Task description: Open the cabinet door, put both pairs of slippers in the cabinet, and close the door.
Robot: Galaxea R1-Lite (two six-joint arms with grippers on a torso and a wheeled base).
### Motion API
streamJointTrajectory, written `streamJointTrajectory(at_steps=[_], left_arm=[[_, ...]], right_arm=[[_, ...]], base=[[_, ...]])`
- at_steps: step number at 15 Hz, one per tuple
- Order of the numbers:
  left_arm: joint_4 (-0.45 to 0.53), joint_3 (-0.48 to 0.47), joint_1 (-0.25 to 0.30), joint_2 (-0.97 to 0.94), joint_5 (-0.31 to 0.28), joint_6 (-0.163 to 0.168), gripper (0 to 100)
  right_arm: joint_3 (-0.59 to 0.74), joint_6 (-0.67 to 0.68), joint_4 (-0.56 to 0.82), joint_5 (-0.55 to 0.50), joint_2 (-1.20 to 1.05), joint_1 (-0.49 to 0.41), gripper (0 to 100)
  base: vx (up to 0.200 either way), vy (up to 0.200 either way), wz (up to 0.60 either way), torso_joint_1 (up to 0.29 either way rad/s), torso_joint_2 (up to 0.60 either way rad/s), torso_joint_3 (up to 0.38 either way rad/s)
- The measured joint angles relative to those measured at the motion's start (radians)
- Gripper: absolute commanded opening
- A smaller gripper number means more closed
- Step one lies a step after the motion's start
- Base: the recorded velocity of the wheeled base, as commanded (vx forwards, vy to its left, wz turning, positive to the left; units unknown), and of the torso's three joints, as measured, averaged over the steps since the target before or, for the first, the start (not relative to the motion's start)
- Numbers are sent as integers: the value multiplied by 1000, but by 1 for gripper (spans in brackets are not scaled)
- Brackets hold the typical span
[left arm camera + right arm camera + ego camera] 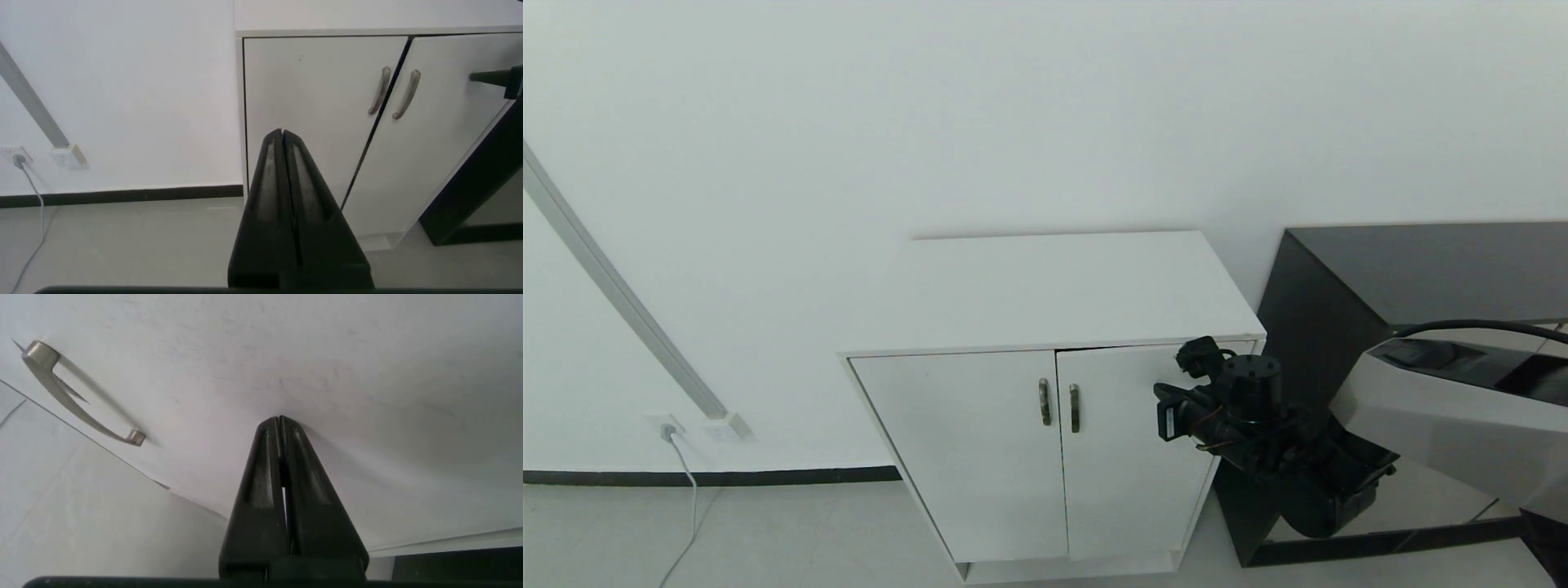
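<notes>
Cabinet (pixel 1054 286): against the wall, left door shut, right door slightly ajar.
My right gripper (pixel 282 423): jaws pressed together, tips up at the right door (pixel 1127 482), between its handle (pixel 1075 407) and outer edge.
My left gripper (pixel 283 135): jaws pressed together too, well back, facing the left door (pixel 315 106).
Room: bare floor (pixel 768 531) left of the cabinet; black unit (pixel 1339 294) close by its right edge.

So the cabinet (pixel 1054 294) stands on the floor (pixel 768 539), back against the wall (pixel 849 122). Left door (pixel 968 449) and right door (pixel 1127 457) sit side by side, and each handle (pixel 1045 402) is right next to the middle seam. A table (pixel 1413 269) is just right of the cabinet. Off to the left, a socket (pixel 663 426) sits low on the wall with a cable (pixel 690 498) dropping to the floor. A duct (pixel 613 294) runs up the wall beside it. The right gripper (pixel 282 425) is up close to the right door, right of its handle. The left gripper (pixel 283 135) is back from the left door.
</notes>
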Motion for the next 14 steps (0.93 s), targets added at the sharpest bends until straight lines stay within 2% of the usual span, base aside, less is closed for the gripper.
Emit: streamJointTrajectory(at_steps=[14], left_arm=[[0,0,0,0,0,0,0]], right_arm=[[-57,-1,35,-1,17,0,0]], base=[[0,0,0,0,0,0]])
